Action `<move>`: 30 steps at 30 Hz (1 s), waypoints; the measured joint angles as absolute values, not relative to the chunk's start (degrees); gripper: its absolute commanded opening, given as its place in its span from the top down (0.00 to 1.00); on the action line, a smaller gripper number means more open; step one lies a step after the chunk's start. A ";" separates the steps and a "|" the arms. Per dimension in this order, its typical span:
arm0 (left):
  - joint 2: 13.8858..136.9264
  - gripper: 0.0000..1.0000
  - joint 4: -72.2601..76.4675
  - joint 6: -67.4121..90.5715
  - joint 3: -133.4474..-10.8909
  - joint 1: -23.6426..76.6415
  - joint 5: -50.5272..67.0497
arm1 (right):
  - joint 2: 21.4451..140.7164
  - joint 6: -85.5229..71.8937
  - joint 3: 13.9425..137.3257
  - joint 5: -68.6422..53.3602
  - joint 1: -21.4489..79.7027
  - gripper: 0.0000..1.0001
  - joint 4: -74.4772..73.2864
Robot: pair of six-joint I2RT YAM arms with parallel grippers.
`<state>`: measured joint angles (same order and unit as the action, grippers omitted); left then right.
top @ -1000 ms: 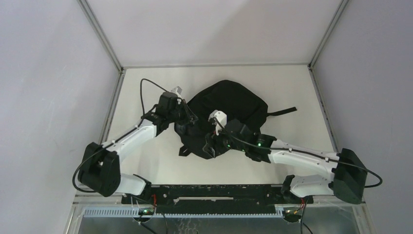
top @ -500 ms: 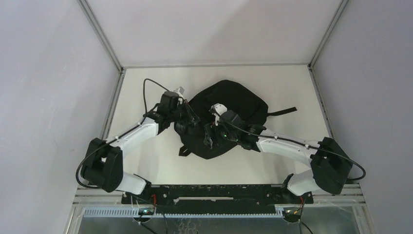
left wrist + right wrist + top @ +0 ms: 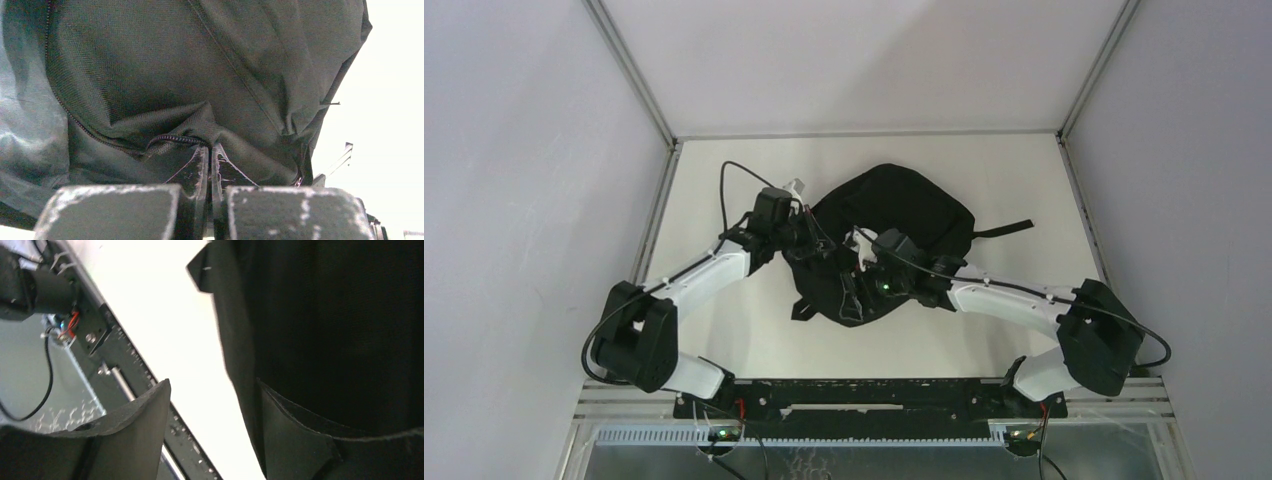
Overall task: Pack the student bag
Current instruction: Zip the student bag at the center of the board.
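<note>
The student bag (image 3: 904, 215), a black rounded backpack, lies in the middle of the white table. My left gripper (image 3: 821, 246) is at its left side, shut on a fold of fabric beside the zip (image 3: 172, 139); the left wrist view shows the jaws pressed together on the cloth of the bag (image 3: 165, 70). My right gripper (image 3: 850, 292) is open over the bag's near-left edge. In the right wrist view one of its fingers (image 3: 292, 440) lies against the bag (image 3: 330, 325) and the other hangs over bare table, with the bag's edge between them.
A black strap (image 3: 1004, 229) trails from the bag's right side, and a short one (image 3: 802, 311) from its near-left corner. The black base rail (image 3: 864, 395) runs along the near edge of the table (image 3: 724, 330). Walls stand close on three sides.
The right arm has lowered its gripper toward the bag's near-left edge, and its jaws narrowed a little. The left gripper has kept its pinch on the fabric.
</note>
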<state>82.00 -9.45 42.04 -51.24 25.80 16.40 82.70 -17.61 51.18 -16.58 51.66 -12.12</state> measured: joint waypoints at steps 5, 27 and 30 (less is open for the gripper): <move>82.37 1.00 -9.41 42.00 -51.24 25.69 16.82 | 79.94 -15.55 51.18 -21.65 53.87 0.34 -13.98; 69.04 0.72 -21.71 34.87 -51.42 25.69 15.57 | 69.01 -14.55 53.95 -7.27 52.18 0.26 -20.67; 61.93 0.52 -23.77 33.52 -51.42 25.69 14.94 | 63.18 -18.70 51.09 -2.72 46.74 0.29 -18.81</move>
<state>61.93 -23.77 33.52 -51.42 25.69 14.94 63.18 -18.70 51.09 -2.72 46.74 -18.81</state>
